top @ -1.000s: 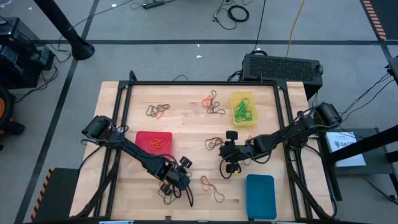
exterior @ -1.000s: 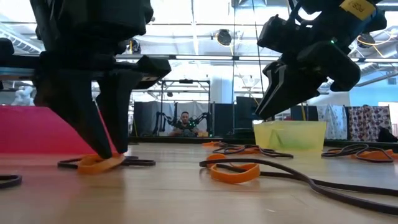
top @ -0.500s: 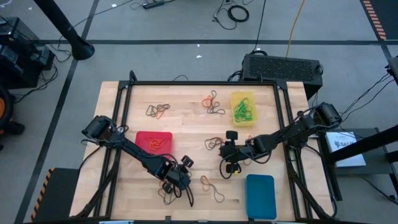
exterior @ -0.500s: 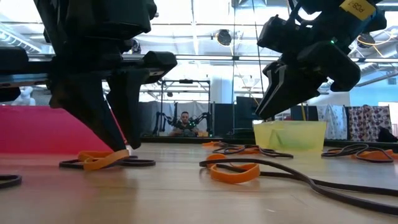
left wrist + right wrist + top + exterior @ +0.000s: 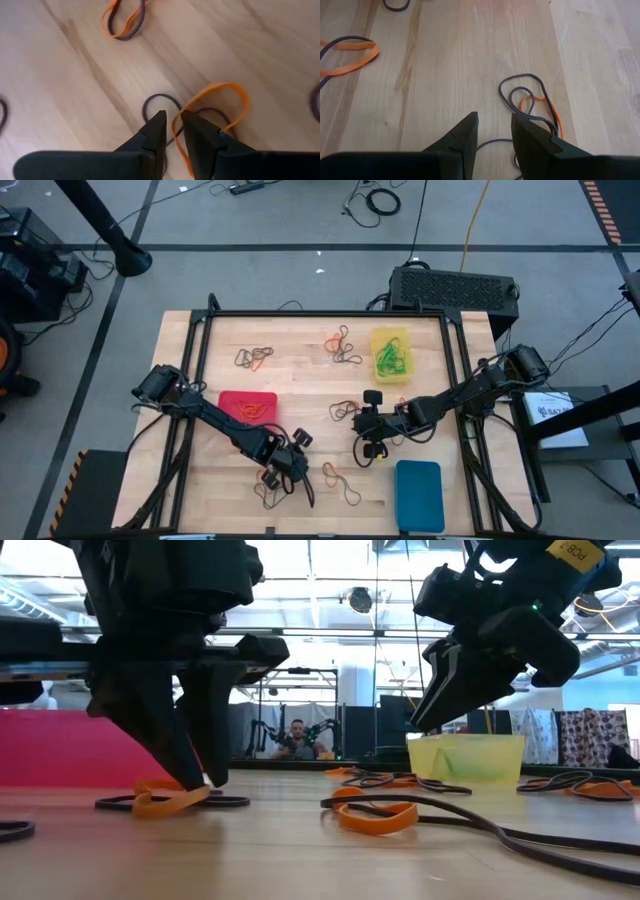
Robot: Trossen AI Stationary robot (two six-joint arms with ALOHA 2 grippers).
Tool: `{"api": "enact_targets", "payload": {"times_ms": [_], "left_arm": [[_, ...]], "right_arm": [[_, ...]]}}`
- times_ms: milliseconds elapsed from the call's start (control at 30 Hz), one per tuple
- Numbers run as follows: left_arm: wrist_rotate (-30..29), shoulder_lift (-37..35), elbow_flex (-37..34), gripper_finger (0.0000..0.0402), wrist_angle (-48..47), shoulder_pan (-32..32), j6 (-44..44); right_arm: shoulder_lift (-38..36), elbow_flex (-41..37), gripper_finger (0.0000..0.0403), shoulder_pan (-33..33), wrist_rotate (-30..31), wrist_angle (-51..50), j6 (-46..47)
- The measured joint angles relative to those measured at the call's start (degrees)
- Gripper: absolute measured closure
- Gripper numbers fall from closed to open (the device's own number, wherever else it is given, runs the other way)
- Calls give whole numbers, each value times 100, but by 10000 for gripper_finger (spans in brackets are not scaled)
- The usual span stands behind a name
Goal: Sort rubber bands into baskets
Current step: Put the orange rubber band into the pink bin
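Orange rubber band (image 5: 215, 102) lies between the partly open fingers of the left tool (image 5: 171, 131), low over the wooden surface (image 5: 75, 90). A slip is likely if it is lifted fast, since no strand is caught yet, and the dark band (image 5: 162, 102) beneath could be dragged along. The right tool (image 5: 495, 131), slightly spread and empty, is held above a dark-and-orange tangle (image 5: 532, 102). The red basket (image 5: 247, 407) lies near the left tool.

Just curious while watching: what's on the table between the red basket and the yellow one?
In the high view, between the red basket and the yellow basket lies mostly bare wood, plus two small tangles of orange and dark rubber bands.
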Motion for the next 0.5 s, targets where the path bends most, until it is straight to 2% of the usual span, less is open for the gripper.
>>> {"api": "enact_targets", "payload": {"times_ms": [133, 500], "left_arm": [[220, 4, 0, 329, 2, 0, 0], [223, 92, 4, 330, 26, 9, 2]], "right_arm": [[0, 0, 291, -1, 0, 0, 0], [0, 0, 291, 0, 0, 2, 0]]}}
